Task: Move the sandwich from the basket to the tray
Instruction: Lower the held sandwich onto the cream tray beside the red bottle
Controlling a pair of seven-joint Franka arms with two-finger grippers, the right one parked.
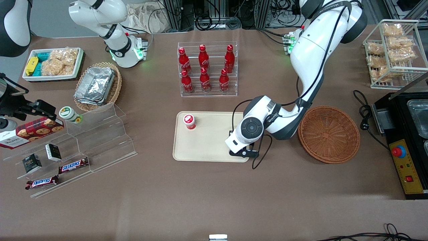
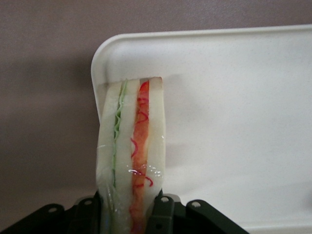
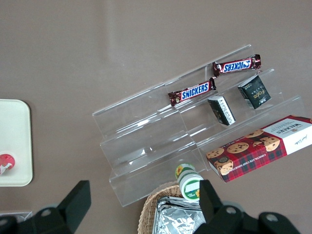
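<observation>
The pincer (image 2: 130,214) grips the sandwich (image 2: 130,146) over a corner of the tray (image 2: 234,122), the basket (image 1: 329,134) already empty, so only lowering and releasing seem left.

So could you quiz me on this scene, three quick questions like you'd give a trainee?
1. True or false: the basket holds the sandwich.
2. What is the gripper shut on?
A) a bottle
B) the sandwich
C) nothing
3. Fill in: the red-capped cup stands on the ____.

Key:
1. False; the gripper holds the sandwich over a corner of the tray.
2. B.
3. Tray.
</observation>
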